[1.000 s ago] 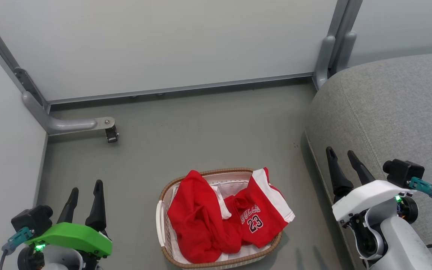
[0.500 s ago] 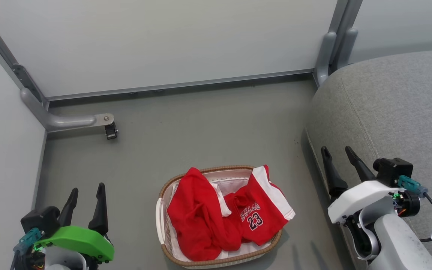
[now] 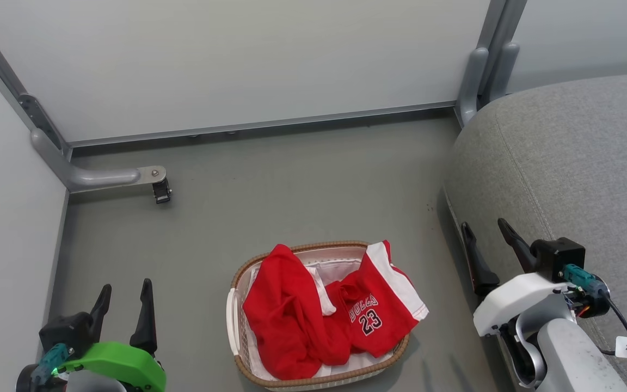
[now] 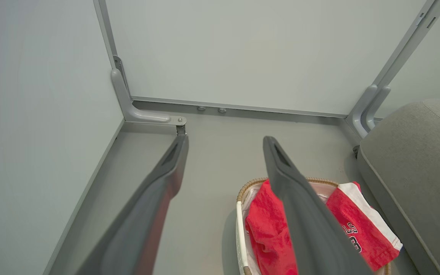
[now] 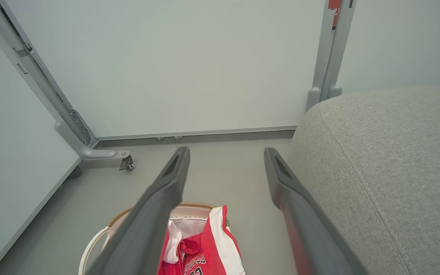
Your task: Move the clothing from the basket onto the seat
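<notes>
On the grey floor stands the white lattice basket point(image 3: 235, 321) with its brown woven rim. Two red garments fill it: a plain one point(image 3: 281, 310) on the left and the "BULLS 23" one point(image 3: 373, 316) draped over the right rim. The grey seat point(image 3: 575, 163) rises at the right. My left gripper point(image 3: 124, 293) is open at the lower left, well left of the basket. Beside the seat's edge, right of the basket, my right gripper point(image 3: 485, 230) is also open and empty. The left wrist view shows the basket point(image 4: 239, 225) and clothing point(image 4: 269, 233) low down; the right wrist view shows the basket point(image 5: 90, 246), the jersey point(image 5: 201, 252) and the seat point(image 5: 388, 160).
Pale partition panels close off the back and left. A grey bracket with a small caster point(image 3: 161, 193) juts out at the back left, and a grey post point(image 3: 477, 76) stands at the seat's far corner. Open floor point(image 3: 292, 190) lies between basket and back wall.
Both grippers have sunk lower in the head view, the right one also drifting slightly left. The picture shifted a little at first. Basket and clothing lie as before.
</notes>
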